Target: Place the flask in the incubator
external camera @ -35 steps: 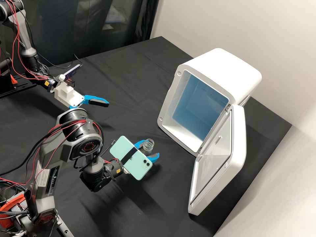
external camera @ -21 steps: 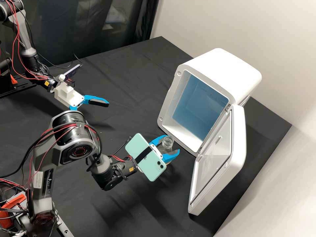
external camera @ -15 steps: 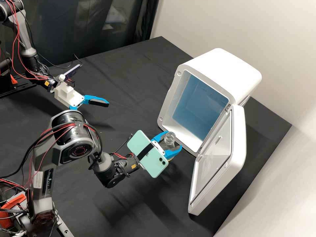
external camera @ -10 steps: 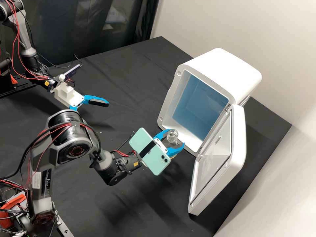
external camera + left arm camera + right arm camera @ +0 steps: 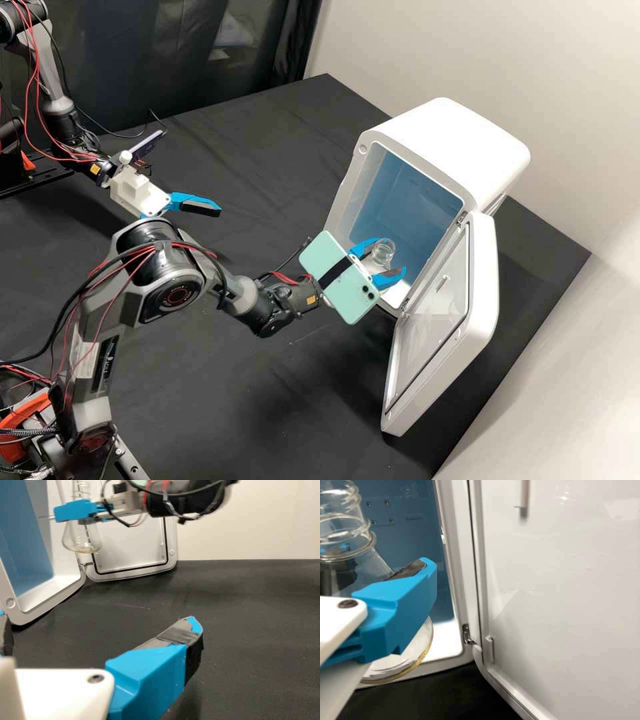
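Observation:
A clear glass flask [image 5: 383, 251] hangs upright in the mouth of the white incubator [image 5: 453, 140], just above its lower rim. My right gripper [image 5: 388, 257] is shut on the flask's neck. The incubator's door [image 5: 443, 313] stands swung open to the right of the blue-lined chamber. In the right wrist view, one of my blue fingers [image 5: 395, 607] crosses the flask [image 5: 347, 545] in front of the blue interior [image 5: 405, 530]. From the left wrist view, the flask [image 5: 82, 532] hangs from the right gripper [image 5: 80, 511]. My left gripper [image 5: 190, 205] hovers open and empty at the back left.
A mint-green phone [image 5: 340, 287] is strapped to the right arm's wrist. The incubator sits near the bench's right edge [image 5: 533, 320]. Dark curtains and one arm mount stand at the back left. Black bench [image 5: 267, 153] stretches between the arms and the incubator.
My right gripper carried the flask from low over the bench up and rightward into the incubator's opening. The left arm stayed still.

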Robot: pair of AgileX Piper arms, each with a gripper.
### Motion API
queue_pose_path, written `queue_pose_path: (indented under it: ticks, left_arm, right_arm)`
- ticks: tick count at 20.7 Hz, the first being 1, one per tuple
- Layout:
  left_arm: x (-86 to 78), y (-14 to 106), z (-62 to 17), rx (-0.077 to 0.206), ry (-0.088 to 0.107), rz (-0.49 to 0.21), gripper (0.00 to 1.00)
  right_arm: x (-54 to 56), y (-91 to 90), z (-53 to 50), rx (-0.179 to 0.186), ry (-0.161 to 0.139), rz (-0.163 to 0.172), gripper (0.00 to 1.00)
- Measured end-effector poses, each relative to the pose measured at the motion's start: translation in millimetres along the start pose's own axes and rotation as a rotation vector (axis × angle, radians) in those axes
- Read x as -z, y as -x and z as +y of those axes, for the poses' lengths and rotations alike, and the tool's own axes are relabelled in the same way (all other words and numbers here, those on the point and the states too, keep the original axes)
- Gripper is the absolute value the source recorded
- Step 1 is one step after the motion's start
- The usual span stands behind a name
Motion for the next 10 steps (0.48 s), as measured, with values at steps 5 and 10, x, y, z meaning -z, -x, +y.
queue_pose_path:
  ticks: [5,10]
  left_arm:
    - [0.0,0.0,0.0,0.000,0.000,0.000,1.00]
    - [-2.3,-0.3,-0.4,0.002,-0.001,-0.009,1.00]
  right_arm:
    - [22.8,-27.4,-12.2,0.019,0.027,-0.004,0.00]
    - [38.9,-48.8,-21.2,0.048,0.078,-0.016,0.00]
